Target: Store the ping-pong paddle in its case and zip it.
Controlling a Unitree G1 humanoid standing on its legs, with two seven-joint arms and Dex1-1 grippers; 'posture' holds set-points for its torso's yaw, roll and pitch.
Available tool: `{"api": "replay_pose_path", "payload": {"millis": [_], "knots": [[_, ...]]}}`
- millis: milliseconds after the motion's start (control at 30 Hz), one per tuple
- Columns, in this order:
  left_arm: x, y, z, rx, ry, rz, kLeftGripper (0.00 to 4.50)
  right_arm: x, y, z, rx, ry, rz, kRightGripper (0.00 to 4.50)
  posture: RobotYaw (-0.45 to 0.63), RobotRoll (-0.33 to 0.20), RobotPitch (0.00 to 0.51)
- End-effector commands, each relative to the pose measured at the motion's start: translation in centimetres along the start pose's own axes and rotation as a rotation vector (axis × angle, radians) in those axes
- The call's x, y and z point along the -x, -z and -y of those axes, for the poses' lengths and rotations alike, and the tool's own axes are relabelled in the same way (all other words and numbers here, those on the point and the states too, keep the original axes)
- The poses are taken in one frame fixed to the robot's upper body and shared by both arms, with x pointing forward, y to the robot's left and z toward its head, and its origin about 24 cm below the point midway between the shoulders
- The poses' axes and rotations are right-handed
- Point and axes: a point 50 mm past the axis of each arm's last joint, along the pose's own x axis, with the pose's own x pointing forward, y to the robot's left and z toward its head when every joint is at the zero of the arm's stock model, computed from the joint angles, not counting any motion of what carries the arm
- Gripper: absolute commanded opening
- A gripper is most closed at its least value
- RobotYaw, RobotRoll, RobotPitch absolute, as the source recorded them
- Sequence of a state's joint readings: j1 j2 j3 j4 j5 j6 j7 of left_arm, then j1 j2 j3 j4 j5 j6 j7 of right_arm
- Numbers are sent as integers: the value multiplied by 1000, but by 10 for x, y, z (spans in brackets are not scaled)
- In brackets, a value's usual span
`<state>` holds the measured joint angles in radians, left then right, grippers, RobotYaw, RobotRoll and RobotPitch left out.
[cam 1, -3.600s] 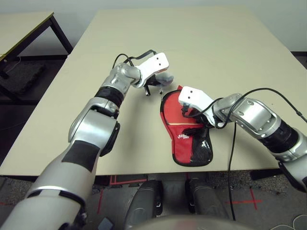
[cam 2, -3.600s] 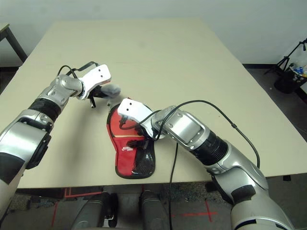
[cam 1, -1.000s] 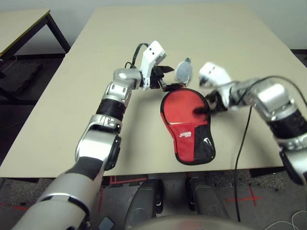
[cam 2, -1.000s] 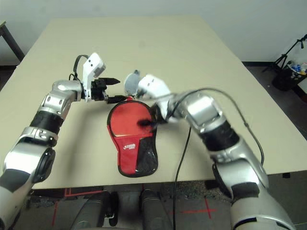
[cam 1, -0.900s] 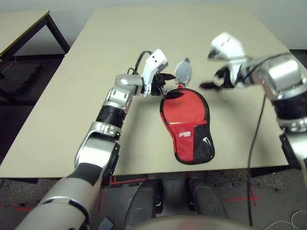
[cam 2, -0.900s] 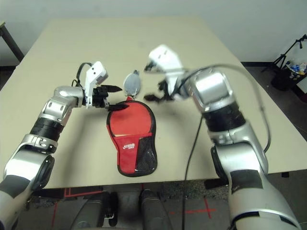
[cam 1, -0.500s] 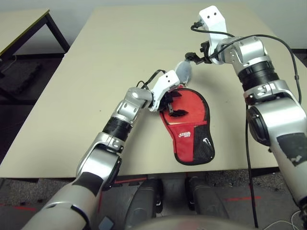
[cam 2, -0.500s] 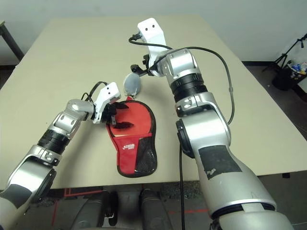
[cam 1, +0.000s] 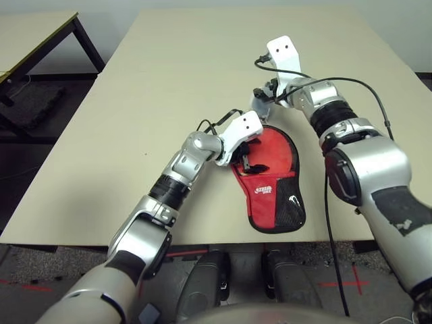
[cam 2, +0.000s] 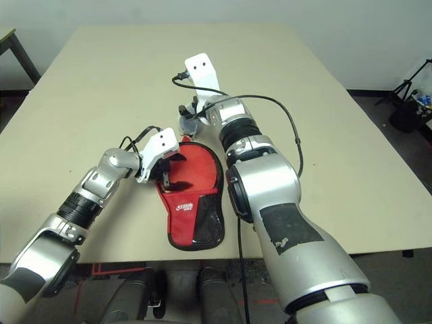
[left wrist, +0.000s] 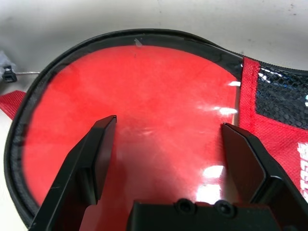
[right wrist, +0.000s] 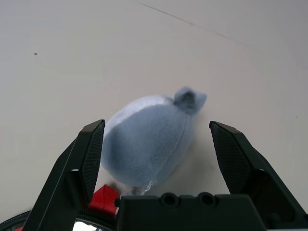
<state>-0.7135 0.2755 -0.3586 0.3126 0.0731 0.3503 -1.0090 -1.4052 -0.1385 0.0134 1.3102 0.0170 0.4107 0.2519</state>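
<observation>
We find the left gripper (left wrist: 163,159) over the round end of the case (cam 1: 270,179), its fingers (left wrist: 91,163) spread wide and gripping nothing. The case lies flat on the table (cam 1: 169,81) near the front edge, its mesh-pocket end towards the robot. A glossy red surface fills the round end within the black zipper edging; we cannot tell whether this is the ping-pong paddle. Further right, the right gripper (right wrist: 166,159) hovers at the small grey plush toy, just beyond the case's round end, fingers wide apart, holding nothing.
</observation>
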Motion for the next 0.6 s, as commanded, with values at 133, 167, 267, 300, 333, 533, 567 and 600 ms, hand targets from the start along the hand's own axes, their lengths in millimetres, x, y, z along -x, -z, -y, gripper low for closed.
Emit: {"api": "replay_pose_path", "payload": {"millis": [133, 167, 267, 300, 333, 533, 567, 600], "knots": [[2, 7, 8, 27, 11, -31, 4472, -8, 23, -10, -25, -3, -50, 4500, 166, 0, 120], [3, 7, 8, 29, 8, -30, 4472, -8, 26, -12, -26, 0, -56, 4500, 174, 0, 123], [5, 5, 10, 33, 1, -27, 4472, -10, 31, -17, -19, 0, -68, 4500, 194, 0, 129], [5, 4, 10, 35, -1, -26, 4472, -11, 32, -18, -13, 1, -72, 4500, 199, 0, 130], [5, 4, 11, 37, -2, -24, 4472, -11, 33, -19, -10, 4, -76, 4500, 202, 0, 131], [6, 0, 14, 48, -9, -11, 4493, -13, 42, -20, 20, 36, -83, 4390, 236, 0, 138], [6, -1, 14, 48, -12, -11, 4500, -13, 42, -19, 28, 49, -78, 4256, 238, 0, 138], [7, -1, 14, 50, -15, -10, 4500, -13, 42, -17, 38, 64, -75, 4077, 241, 0, 139]]}}
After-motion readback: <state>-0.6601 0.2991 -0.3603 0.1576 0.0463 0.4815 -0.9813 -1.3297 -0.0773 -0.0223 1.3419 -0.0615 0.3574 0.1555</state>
